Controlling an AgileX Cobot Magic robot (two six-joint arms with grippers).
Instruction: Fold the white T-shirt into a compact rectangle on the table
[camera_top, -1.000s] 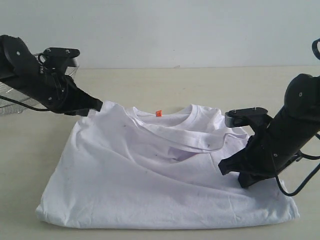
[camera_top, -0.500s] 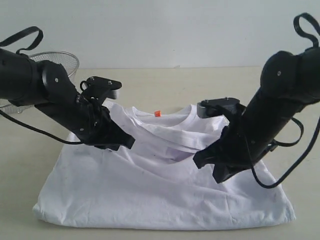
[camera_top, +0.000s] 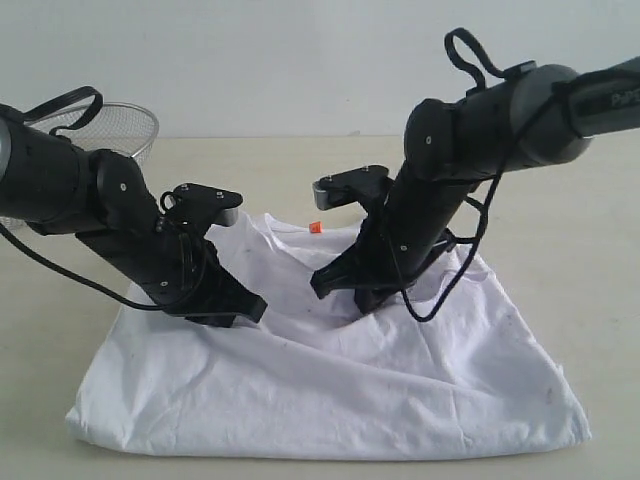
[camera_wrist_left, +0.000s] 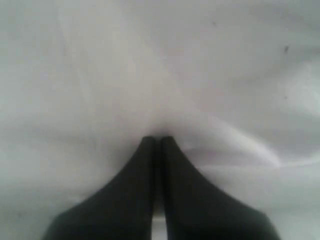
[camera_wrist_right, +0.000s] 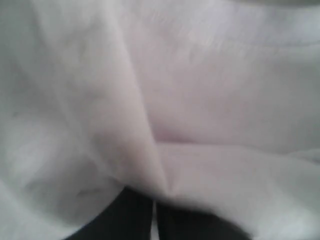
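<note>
Centre frame, the left gripper (camera_top: 240, 308) and right gripper (camera_top: 335, 287) are at the white T-shirt (camera_top: 400, 380), jaws together, probably to fold its sides inward.

Matt soft cloth: white T-shirt (camera_top: 400, 390); smooth matt table (camera_top: 580, 200); wire-mesh metal basket (camera_top: 125, 130).

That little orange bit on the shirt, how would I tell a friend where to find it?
Start at the pale table, where a white T-shirt lies spread. At its far edge, on the neckline, sits the tag: the only orange spot on white cloth.
</note>
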